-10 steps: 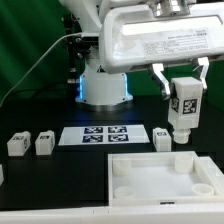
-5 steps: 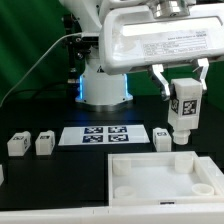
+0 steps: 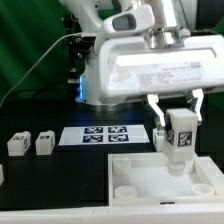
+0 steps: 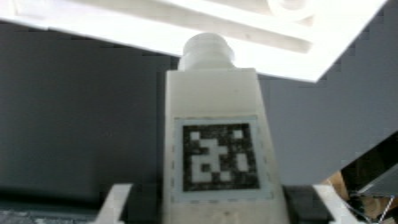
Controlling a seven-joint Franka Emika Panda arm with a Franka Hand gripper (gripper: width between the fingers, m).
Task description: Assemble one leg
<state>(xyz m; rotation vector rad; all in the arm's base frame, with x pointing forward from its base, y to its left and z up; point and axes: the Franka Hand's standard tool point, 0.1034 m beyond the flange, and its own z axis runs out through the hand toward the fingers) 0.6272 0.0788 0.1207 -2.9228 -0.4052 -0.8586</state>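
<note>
Two blocks [image 3: 29, 144] sat on the desk [image 3: 60, 188] at lower left. At right, the gripper [image 3: 178, 120] was clamped on the leg [image 3: 180, 140], held upright over the tray [image 3: 130, 178]. Judged step: insertion. Next, lower it squarely into the corner socket.

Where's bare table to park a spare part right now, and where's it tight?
Free: the black table in front of the marker board, between the two small white tagged blocks and the large white square tray. Tight: the exterior view's right, where the pincer holds the small white tagged leg at the tray's far edge, beside another small white block.
</note>
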